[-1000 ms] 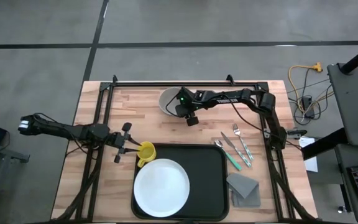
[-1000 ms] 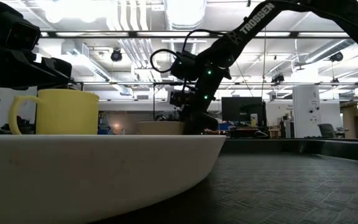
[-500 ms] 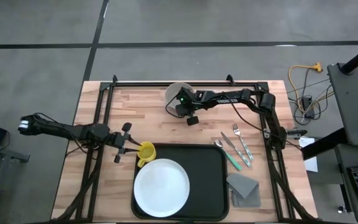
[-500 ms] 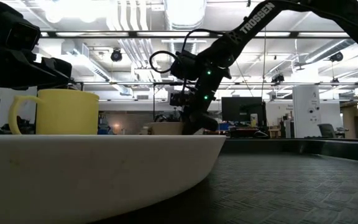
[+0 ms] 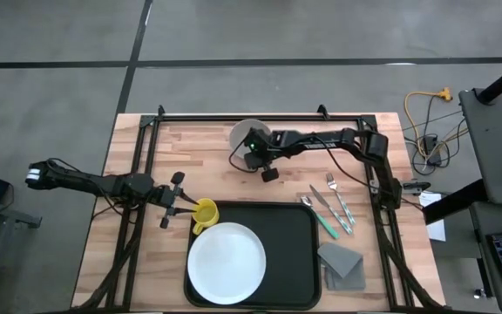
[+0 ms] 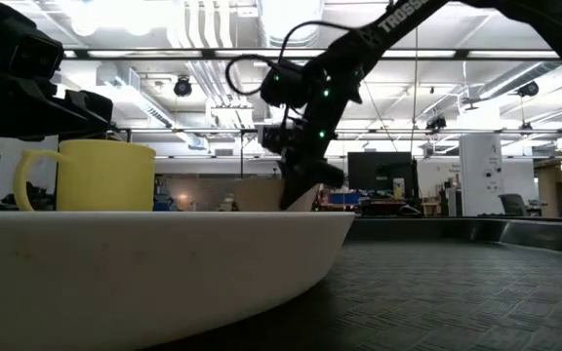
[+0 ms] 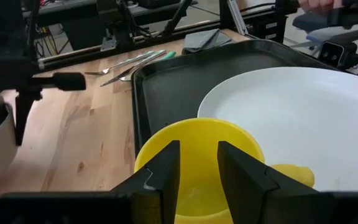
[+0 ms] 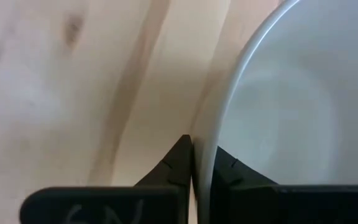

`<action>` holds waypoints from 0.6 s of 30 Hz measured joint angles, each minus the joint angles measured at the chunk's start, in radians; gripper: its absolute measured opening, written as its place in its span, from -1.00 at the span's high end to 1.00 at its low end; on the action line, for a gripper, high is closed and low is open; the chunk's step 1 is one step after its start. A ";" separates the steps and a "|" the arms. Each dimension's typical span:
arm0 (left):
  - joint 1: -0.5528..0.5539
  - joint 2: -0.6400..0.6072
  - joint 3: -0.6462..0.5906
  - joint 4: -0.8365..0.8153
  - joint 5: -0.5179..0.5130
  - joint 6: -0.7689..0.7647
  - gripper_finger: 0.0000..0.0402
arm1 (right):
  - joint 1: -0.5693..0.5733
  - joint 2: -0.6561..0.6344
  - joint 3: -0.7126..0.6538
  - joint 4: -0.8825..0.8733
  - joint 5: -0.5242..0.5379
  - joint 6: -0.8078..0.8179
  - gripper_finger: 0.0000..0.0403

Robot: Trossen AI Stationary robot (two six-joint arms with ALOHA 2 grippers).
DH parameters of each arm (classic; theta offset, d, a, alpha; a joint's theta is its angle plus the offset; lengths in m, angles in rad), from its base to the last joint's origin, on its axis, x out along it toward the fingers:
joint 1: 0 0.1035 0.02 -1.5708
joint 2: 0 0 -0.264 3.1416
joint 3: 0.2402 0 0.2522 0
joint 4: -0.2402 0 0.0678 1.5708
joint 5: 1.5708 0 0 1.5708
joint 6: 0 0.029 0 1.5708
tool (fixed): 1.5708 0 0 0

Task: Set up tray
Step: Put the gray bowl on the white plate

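1. On the table [image 5: 146, 148], near the front edge, sits the tray [image 5: 299, 235]; black, flat, low rim.
2. White plate [image 5: 227, 258] lies inside the tray, toward its left side.
3. Yellow mug [image 5: 206, 212] stands at the tray's back-left corner, touching or just over the rim; can't tell which from above.
4. Left hand [image 5: 174, 202] is at the mug: in the wrist view both fingertips show side by side over the mug's opening. Fingers look parted, not visibly clamped.
5. Right hand [image 5: 253, 157] is at the back centre of the table, closed on the rim of a white bowl [image 5: 244, 133]. Right wrist view shows the bowl [image 8: 291, 106] wall pinched between the two fingers.
6. Low view: the bowl [image 6: 261, 197] probably tilts under the right arm, but the plate edge hides its base.
7. Right of the tray: cutlery [image 5: 328, 204] in a loose row, one piece with a green handle.
8. Grey folded napkin [image 5: 342, 260] lies just beside the tray's right edge, near the front.
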 joint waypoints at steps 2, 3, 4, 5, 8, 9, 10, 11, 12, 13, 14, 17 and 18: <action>0.000 0.000 0.000 0.000 0.000 0.000 0.53 | 0.013 -0.018 0.000 -0.011 0.006 0.017 0.96; 0.000 0.000 0.000 0.000 0.000 0.000 0.53 | 0.018 -0.030 -0.001 -0.015 0.007 0.031 0.96; 0.000 0.000 0.000 0.000 0.000 0.000 0.53 | 0.024 -0.040 -0.001 -0.015 0.008 0.044 0.96; 0.000 0.000 0.000 0.000 0.000 0.000 0.53 | 0.028 -0.051 -0.001 -0.015 0.008 0.059 0.96; 0.000 0.000 0.000 0.000 0.000 0.000 0.53 | 0.041 -0.081 -0.002 -0.036 0.007 0.097 0.96; 0.000 0.000 0.000 0.000 0.000 0.000 0.53 | 0.044 -0.091 -0.002 -0.039 0.007 0.107 0.96; 0.000 0.000 0.000 0.000 0.000 0.000 0.53 | 0.047 -0.101 -0.004 -0.044 0.007 0.112 0.96; 0.000 0.000 0.000 0.000 0.000 0.000 0.53 | 0.050 -0.111 -0.004 -0.055 0.005 0.116 0.96; 0.000 0.000 0.000 0.000 0.000 0.000 0.53 | 0.051 -0.122 -0.004 -0.061 -0.002 0.122 0.96; 0.000 0.000 0.000 0.000 0.000 0.000 0.53 | 0.051 -0.133 -0.004 -0.063 -0.017 0.133 0.96; 0.000 0.000 0.000 0.000 0.000 0.000 0.53 | 0.051 -0.142 -0.004 -0.066 -0.029 0.148 0.96; 0.000 0.000 0.000 0.000 0.000 0.000 0.53 | 0.050 -0.167 -0.005 -0.083 -0.046 0.195 0.96; 0.000 0.000 0.000 0.000 0.000 0.000 0.53 | 0.050 -0.175 -0.005 -0.089 -0.046 0.210 0.96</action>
